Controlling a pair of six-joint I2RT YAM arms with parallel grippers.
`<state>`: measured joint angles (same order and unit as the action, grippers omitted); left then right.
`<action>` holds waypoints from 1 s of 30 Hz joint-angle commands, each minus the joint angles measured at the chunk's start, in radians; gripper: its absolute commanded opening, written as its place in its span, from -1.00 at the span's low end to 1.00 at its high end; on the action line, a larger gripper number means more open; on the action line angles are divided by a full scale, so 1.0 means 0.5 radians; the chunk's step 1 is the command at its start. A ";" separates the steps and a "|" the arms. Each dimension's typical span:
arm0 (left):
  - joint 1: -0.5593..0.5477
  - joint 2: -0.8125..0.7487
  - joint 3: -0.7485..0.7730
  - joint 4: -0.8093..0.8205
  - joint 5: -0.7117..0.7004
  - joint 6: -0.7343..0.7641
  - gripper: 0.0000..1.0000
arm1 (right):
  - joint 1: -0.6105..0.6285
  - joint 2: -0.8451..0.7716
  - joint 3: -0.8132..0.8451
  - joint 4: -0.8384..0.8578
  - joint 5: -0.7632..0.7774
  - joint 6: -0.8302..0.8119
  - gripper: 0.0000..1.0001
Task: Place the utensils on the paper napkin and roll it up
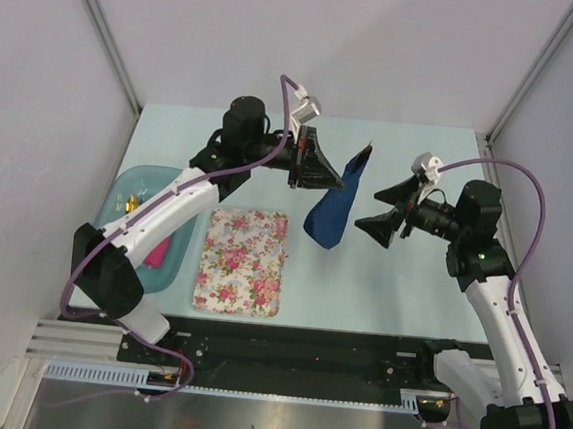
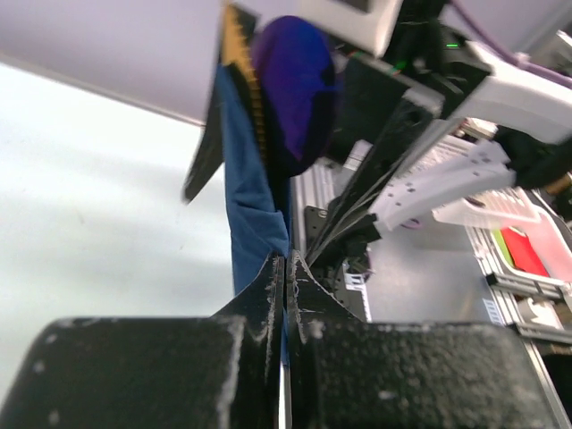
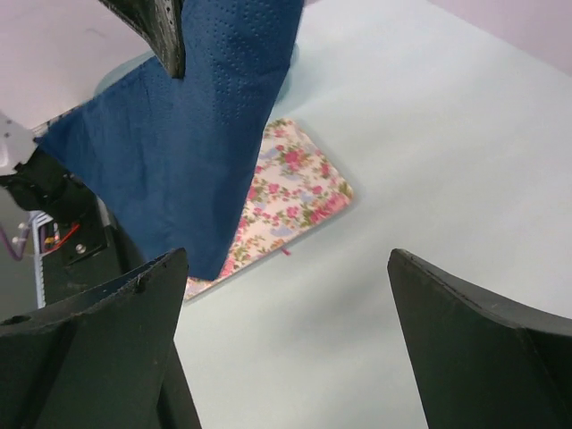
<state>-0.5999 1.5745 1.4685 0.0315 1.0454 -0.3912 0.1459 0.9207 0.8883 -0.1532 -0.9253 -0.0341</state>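
My left gripper (image 1: 335,185) is shut on an edge of the navy zip pouch (image 1: 334,205) and holds it up off the table, hanging as a loose fold. In the left wrist view the pouch (image 2: 252,192) rises from my closed fingertips (image 2: 286,261). The purple lining and the gold-orange zip (image 2: 236,54) show at its far end. A dark tip (image 1: 366,151) pokes from the pouch's top. My right gripper (image 1: 378,211) is open and empty just right of the pouch (image 3: 179,134), its jaws wide apart (image 3: 286,259).
The pink-and-white floral mat (image 1: 243,261) lies flat at the front centre, to the left of the hanging pouch; it also shows in the right wrist view (image 3: 299,183). A teal tray (image 1: 134,183) at the left holds a pink piece (image 1: 156,253) and a small gold item (image 1: 127,201).
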 commanded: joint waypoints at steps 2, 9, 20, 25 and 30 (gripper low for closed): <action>-0.009 -0.228 0.008 0.100 0.253 0.058 -1.00 | 0.190 0.018 0.049 0.389 -0.085 -0.030 0.98; -0.089 -0.409 -0.151 0.023 0.281 0.181 -1.00 | 0.374 0.039 0.144 0.592 -0.156 0.151 0.87; -0.122 -0.541 -0.292 -0.045 0.314 0.316 -1.00 | 0.622 0.070 0.303 0.432 -0.251 0.071 0.37; -0.129 -0.593 -0.357 0.004 0.314 0.307 -1.00 | 0.705 0.113 0.340 0.405 -0.214 0.074 0.13; -0.129 -0.624 -0.394 0.029 0.321 0.301 -1.00 | 0.800 0.125 0.337 0.365 -0.131 0.068 0.02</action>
<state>-0.6575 1.3186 1.2728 -0.0185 1.1671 -0.2672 0.5125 0.9821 1.0161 0.0441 -1.0237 0.0212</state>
